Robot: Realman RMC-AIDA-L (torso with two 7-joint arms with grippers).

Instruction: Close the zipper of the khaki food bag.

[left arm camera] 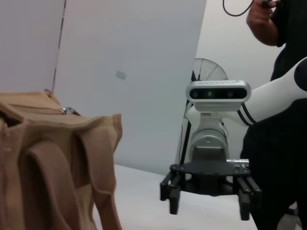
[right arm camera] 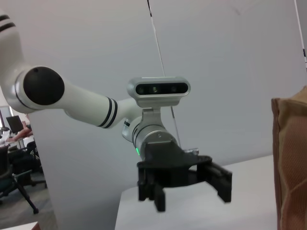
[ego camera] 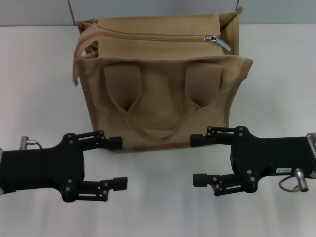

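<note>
The khaki food bag [ego camera: 163, 84] stands upright on the white table, its front side with one looped handle facing me. The zipper [ego camera: 148, 37] runs across its top panel, and the silver slider [ego camera: 217, 42] sits near the right end. My left gripper [ego camera: 118, 163] is open and empty in front of the bag's lower left corner. My right gripper [ego camera: 197, 160] is open and empty in front of its lower right. The left wrist view shows the bag [left arm camera: 57, 163], the slider [left arm camera: 69, 111] and the right gripper [left arm camera: 208, 208]. The right wrist view shows the left gripper [right arm camera: 192, 197] and the bag's edge [right arm camera: 290, 158].
The white table [ego camera: 39, 98] extends on both sides of the bag. A grey wall [ego camera: 148, 7] stands right behind it. In the left wrist view a person [left arm camera: 283, 120] and a fan [left arm camera: 208, 72] stand beyond the right arm.
</note>
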